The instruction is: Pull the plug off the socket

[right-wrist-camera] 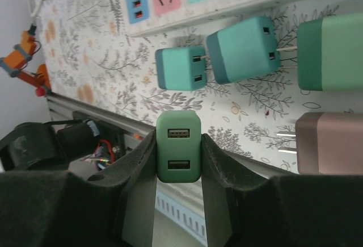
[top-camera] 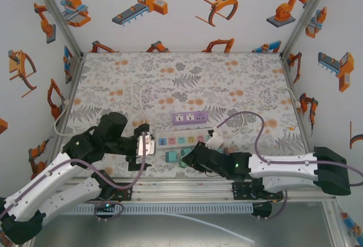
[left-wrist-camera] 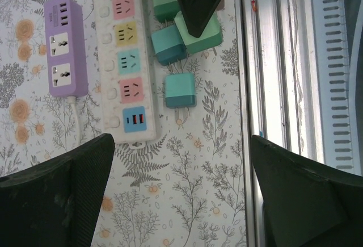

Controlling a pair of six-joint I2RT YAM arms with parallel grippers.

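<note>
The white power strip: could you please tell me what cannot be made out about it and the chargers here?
White power strip: far end cut off by the left wrist view's top edge; in the top view the right gripper hides that end.
Green charger in the right gripper: prongs out of sight behind its body, right wrist view.
Brown charger: cut off by that view's right edge.

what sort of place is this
Probably a robot test booth, not a home: white walls with robot stickers, a metal frame, and a floral-covered table holding power strips and loose chargers.
</note>
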